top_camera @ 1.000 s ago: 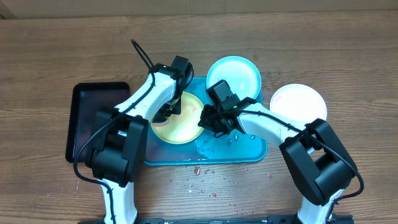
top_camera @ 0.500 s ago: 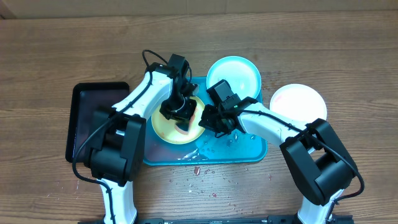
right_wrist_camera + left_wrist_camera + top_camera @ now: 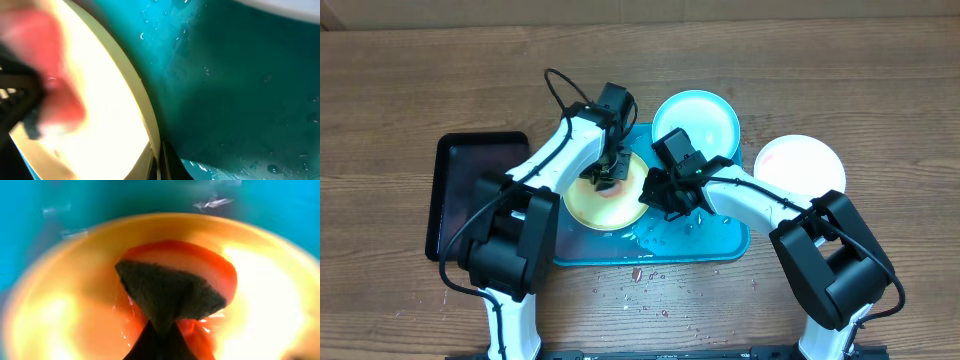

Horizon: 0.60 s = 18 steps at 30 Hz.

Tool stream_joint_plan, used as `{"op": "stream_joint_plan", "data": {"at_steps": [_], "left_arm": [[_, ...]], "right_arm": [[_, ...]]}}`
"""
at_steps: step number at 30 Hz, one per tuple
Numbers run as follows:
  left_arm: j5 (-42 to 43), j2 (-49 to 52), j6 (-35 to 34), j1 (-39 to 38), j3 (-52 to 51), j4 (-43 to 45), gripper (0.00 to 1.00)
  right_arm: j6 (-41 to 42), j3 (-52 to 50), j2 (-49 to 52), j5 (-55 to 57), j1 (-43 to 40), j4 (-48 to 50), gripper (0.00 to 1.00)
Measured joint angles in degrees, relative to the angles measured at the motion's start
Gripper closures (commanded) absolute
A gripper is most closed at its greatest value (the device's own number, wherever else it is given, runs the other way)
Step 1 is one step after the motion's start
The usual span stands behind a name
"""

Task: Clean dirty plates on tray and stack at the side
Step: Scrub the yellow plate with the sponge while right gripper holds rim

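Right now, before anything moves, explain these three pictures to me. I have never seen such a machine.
Two robot arms work at a wooden table. One picture looks down from above; the other two come from a camera on each wrist. A yellow plate lies on a teal tray, a blue plate at the tray's far edge, a pink plate on the table beside the tray, a black tray on the left. The left hand presses a sponge onto the yellow plate; the right hand pinches that plate's rim.
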Motion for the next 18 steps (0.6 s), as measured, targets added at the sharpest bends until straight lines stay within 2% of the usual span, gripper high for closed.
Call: {"op": "stream_joint_plan", "data": {"at_steps": [3,7,18], "left_arm": [[-9.5,0.0,-6.6,0.2,0.0,-3.6,0.96],[-15.0,0.0,-10.4,0.2,-0.1,-6.6,0.96],[-5.0,0.0,-6.3,1.0,-0.2,-7.4,0.96]], "right_arm": [[0.0,0.0,0.0,0.0,0.0,0.0,0.96],[0.0,0.0,0.0,-0.1,0.0,0.0,0.96],[-0.1,0.0,0.0,-0.1,0.0,-0.1,0.96]]}}
